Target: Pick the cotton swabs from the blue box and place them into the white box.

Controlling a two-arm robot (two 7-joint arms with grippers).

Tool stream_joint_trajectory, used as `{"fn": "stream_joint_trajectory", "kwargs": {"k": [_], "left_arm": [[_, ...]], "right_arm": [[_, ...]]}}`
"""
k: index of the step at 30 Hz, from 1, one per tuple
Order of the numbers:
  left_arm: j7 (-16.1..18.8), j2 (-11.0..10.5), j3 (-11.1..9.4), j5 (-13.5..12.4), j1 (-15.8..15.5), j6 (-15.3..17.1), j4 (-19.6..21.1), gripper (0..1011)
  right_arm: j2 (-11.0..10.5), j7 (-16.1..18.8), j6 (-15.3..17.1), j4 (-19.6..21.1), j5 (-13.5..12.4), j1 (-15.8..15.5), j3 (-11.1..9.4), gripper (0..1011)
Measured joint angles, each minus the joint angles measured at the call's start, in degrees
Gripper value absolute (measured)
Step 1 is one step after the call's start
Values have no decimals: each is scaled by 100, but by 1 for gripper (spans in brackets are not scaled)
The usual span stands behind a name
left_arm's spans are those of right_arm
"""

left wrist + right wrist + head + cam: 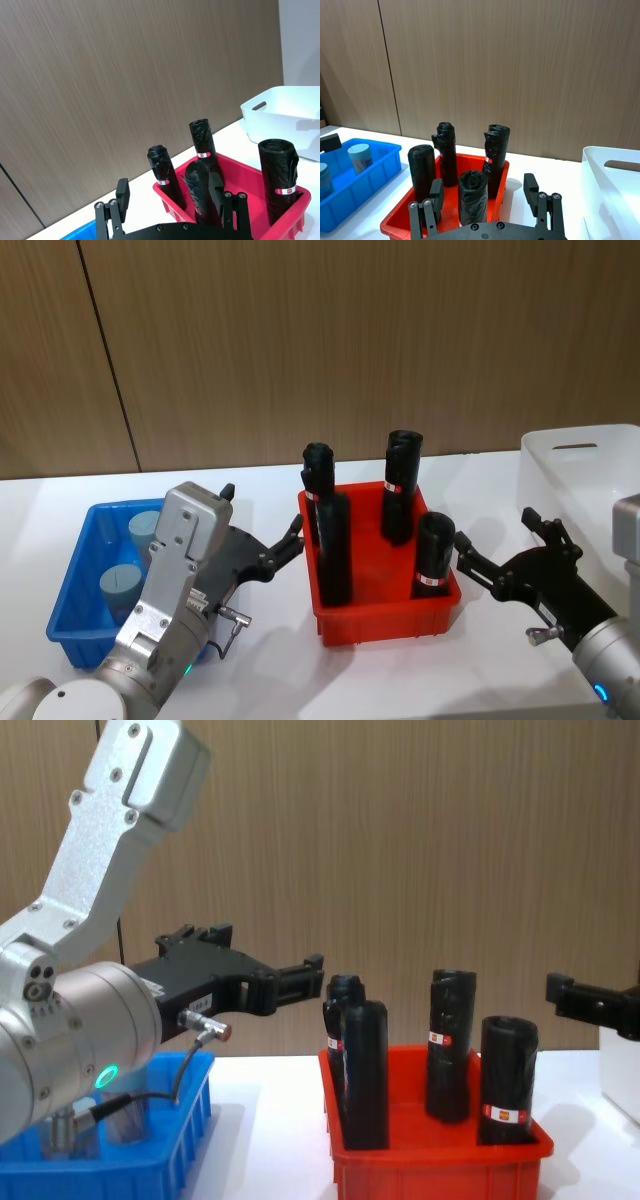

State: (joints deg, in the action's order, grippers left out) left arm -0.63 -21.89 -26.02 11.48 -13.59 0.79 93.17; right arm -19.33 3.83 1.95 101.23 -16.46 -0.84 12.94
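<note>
Setting: lab-type robot test bench. White tabletop (pixel 280 670) backed by a plain wood-grain panel wall (pixel 400 340). Plastic sorting bins laid out in a row: red bin (pixel 390 620) holding upright black rolls (pixel 433 552), blue box (pixel 66 602) to its left, white box (pixel 600 490) to its right.

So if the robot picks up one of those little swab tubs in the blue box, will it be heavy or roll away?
Probably light: the cotton swabs are small plastic tubs. They stand upright in the blue box, so they are likely steady, but they are round, so one knocked over could roll. Their smooth sides might slip a little.
</note>
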Motion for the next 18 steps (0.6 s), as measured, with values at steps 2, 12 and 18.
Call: {"fn": "stream_joint_trajectory", "kwargs": {"k": [2,12,18], "left_arm": [[0,0,0,0,0,0,0,1000],[0,0,0,0,0,0,0,1000],[0,0,0,0,0,0,0,1000]], "right_arm": [[0,0,0,0,0,0,0,1002],[0,0,0,0,0,0,0,1002],[0,0,0,0,0,0,0,1002]]}}
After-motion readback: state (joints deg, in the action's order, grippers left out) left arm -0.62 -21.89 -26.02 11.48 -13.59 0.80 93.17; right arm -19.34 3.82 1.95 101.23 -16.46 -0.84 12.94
